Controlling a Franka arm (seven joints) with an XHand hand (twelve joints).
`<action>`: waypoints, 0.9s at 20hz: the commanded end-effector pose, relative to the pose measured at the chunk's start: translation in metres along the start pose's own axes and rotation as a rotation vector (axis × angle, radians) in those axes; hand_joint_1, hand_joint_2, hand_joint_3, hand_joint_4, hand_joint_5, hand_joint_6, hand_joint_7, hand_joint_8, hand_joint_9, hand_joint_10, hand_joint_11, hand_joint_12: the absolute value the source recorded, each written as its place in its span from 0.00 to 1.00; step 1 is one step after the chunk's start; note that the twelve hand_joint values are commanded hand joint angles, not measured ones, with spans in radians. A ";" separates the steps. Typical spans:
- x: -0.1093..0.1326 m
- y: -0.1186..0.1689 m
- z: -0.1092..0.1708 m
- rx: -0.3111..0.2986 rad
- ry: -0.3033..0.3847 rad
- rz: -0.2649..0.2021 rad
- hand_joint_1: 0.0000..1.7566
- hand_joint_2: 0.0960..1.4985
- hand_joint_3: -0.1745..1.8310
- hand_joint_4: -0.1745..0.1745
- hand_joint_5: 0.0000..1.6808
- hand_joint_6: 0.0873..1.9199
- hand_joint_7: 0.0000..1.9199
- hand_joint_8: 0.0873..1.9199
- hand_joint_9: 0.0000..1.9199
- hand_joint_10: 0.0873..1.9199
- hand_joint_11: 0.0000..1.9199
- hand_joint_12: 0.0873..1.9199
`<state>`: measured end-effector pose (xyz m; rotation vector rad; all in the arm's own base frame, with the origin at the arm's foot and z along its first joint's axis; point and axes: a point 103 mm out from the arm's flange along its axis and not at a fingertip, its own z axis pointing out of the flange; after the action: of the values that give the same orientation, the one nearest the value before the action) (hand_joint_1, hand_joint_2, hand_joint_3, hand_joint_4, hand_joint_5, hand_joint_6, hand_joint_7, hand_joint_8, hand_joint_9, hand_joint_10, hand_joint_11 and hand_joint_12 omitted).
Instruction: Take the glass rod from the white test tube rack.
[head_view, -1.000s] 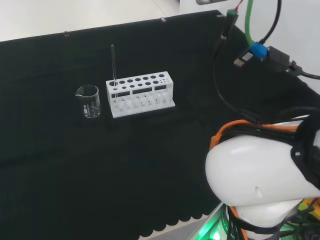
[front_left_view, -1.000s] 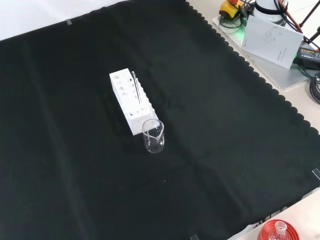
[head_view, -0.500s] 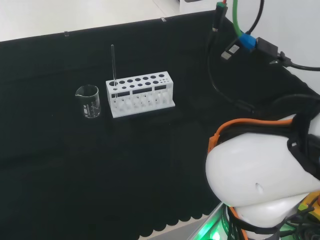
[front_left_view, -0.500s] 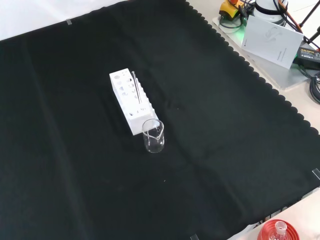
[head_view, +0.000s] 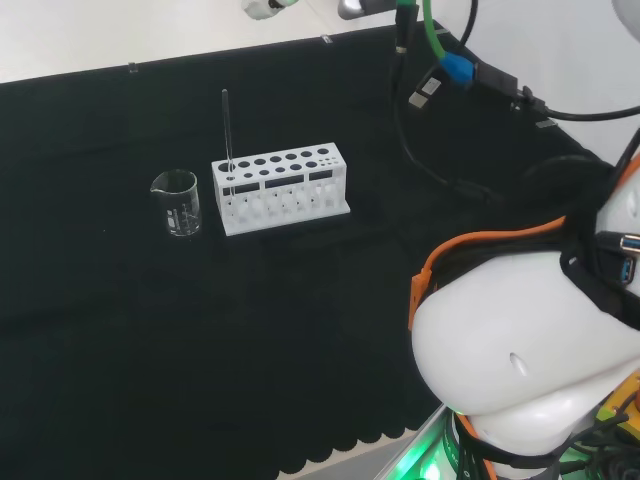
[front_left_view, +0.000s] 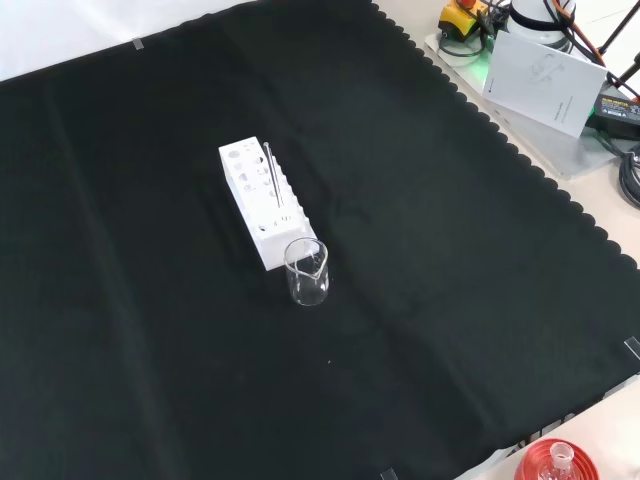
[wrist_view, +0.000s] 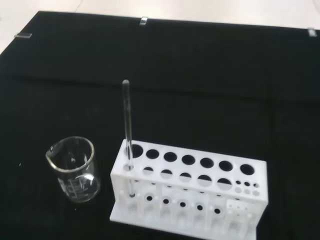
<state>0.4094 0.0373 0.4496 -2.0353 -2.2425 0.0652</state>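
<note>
The white test tube rack (head_view: 285, 190) stands on the black cloth left of centre in the head view. The glass rod (head_view: 226, 130) stands upright in the hole at the rack's left end there, rising well above it. In the front view the rack (front_left_view: 262, 200) lies mid-cloth with the rod (front_left_view: 270, 175) leaning over it. The wrist view looks down on the rack (wrist_view: 190, 192) and rod (wrist_view: 127, 130) from some way off, nothing touching them. A small white part, seemingly of the hand (head_view: 262, 8), pokes in at the head view's top edge, high above the cloth's far side.
A small clear beaker (head_view: 177, 203) stands just left of the rack in the head view, nearer the camera in the front view (front_left_view: 306, 272). The arm's white links (head_view: 520, 370) and cables (head_view: 440, 120) fill the head view's right. A red ribbed stand (front_left_view: 555, 462) sits off the cloth.
In the head view the cables and connector at the top have swung left, and a white part has come in at the top edge. Rack, rod and beaker have not moved.
</note>
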 end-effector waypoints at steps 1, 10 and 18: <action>0.011 0.019 0.013 0.024 -0.009 -0.039 0.30 0.51 0.22 0.66 0.15 0.00 0.04 0.40 0.05 0.51 0.01 0.79; 0.012 0.041 0.033 0.065 -0.015 -0.049 0.29 0.49 0.22 0.68 0.15 0.00 0.04 0.40 0.04 0.52 0.01 0.79; 0.016 0.055 0.047 0.064 0.022 -0.087 0.34 0.48 0.23 0.66 0.19 0.00 0.07 0.41 0.08 0.52 0.04 0.78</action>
<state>0.4506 0.0575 0.4031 -1.9275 -2.2662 0.1486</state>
